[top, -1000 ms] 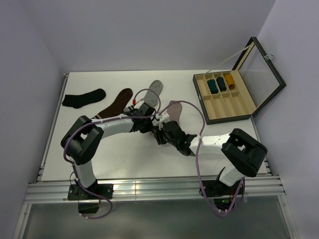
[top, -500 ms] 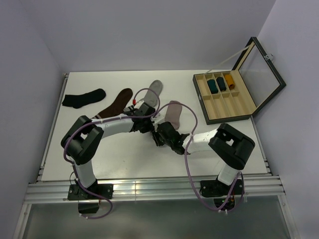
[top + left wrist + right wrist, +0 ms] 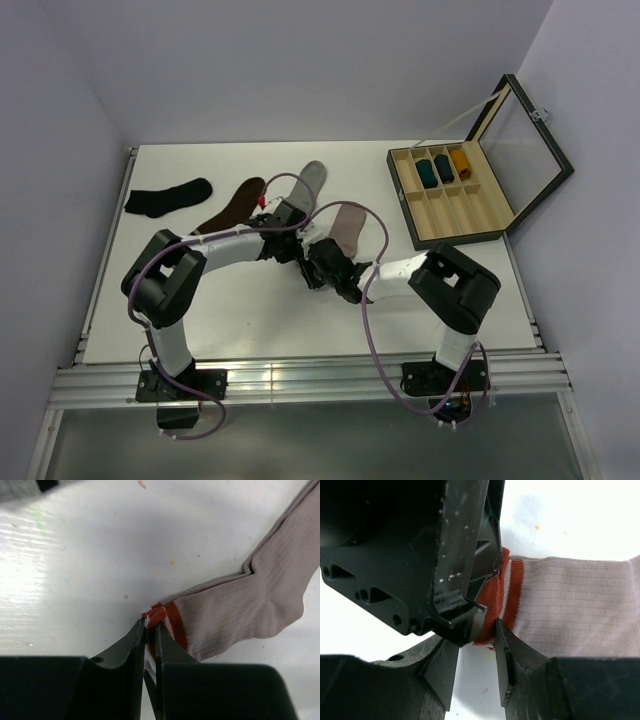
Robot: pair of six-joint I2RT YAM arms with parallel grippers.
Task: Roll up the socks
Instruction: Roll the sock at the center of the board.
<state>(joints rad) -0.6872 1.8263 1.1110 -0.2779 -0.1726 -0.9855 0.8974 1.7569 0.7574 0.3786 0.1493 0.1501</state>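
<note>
The dusty pink sock (image 3: 347, 228) lies flat mid-table, its red-and-white cuff (image 3: 172, 622) toward the arms. My left gripper (image 3: 151, 624) is shut on the cuff's edge, pinching a fold of red knit. My right gripper (image 3: 477, 640) sits right beside it, open, with the cuff's lower corner (image 3: 489, 630) between its fingers; the right finger touches the cloth. From above, the left gripper (image 3: 303, 247) and the right gripper (image 3: 320, 264) meet at the cuff. The light grey sock (image 3: 312, 178) lies just behind, untouched, its cuff hidden by the left arm.
A dark brown sock (image 3: 232, 207) and a black sock (image 3: 166, 196) lie at the back left. An open wooden box (image 3: 455, 215) with rolled socks in its far compartments stands at the right. Cables loop over both arms.
My right arm has swung in to the left, bringing its gripper up to the cuff, and its jaws have narrowed. The left gripper has kept its hold, shifting slightly toward the back.
</note>
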